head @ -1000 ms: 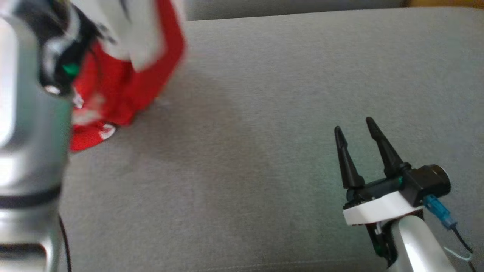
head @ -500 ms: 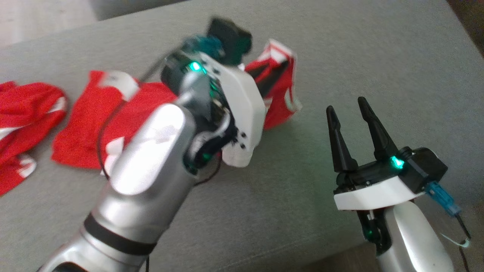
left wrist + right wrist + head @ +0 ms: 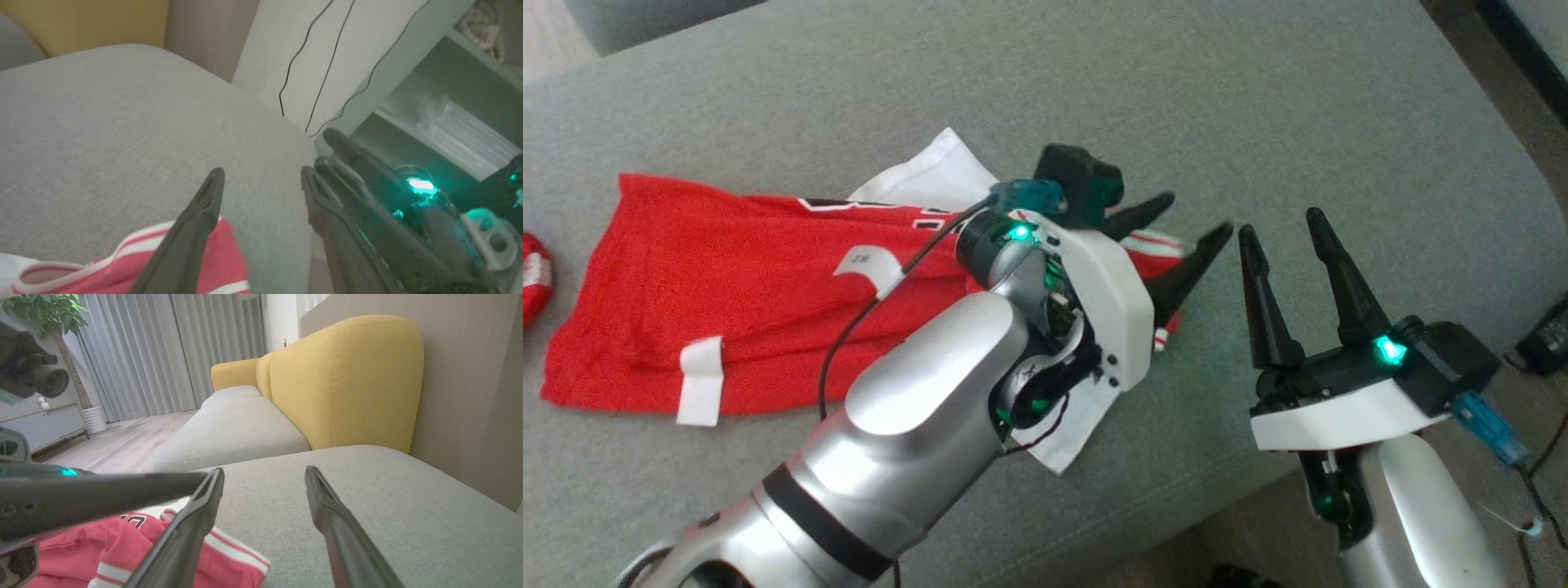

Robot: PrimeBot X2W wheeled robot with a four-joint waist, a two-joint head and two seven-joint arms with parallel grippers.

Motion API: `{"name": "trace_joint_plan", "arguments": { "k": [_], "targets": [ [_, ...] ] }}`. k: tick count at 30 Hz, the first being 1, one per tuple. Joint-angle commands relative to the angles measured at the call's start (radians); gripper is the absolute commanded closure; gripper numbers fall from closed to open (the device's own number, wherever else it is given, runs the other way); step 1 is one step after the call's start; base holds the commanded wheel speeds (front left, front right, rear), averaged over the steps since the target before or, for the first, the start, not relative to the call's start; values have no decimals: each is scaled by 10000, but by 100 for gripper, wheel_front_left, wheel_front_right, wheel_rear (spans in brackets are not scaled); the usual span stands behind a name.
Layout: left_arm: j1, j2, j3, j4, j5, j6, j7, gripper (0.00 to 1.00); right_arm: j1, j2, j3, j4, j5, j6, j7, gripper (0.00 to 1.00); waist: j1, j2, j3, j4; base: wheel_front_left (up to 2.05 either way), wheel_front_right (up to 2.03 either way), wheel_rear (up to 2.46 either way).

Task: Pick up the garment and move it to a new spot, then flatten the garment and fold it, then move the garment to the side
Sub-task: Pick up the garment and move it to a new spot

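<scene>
The left gripper (image 3: 1199,215) is held out toward the right with jaws spread; the right gripper (image 3: 1281,224) is pointed forward just beside it, likewise spread.

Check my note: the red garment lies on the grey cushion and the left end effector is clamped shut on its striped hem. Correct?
One error: the left end effector is open, fingers apart and gripping nothing; the left wrist view shows it. The red garment does lie on the grey cushion.
</scene>
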Motion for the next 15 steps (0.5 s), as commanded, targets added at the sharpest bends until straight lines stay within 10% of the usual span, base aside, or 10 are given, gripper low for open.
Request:
{"name": "trace_joint_plan", "arguments": {
  "k": [1, 15],
  "targets": [
    [-608, -1, 270, -405, -45, 75, -201, 0, -226, 54, 160, -304, 3, -7, -60, 0, 0, 0, -45, 78, 0, 0, 0],
    [875, 1031, 871, -418, 323, 1964, -3690, 0, 406, 54, -1023, -415, -1291, -7, -60, 0, 0, 0, -981, 1844, 0, 0, 0]
  ]
}}
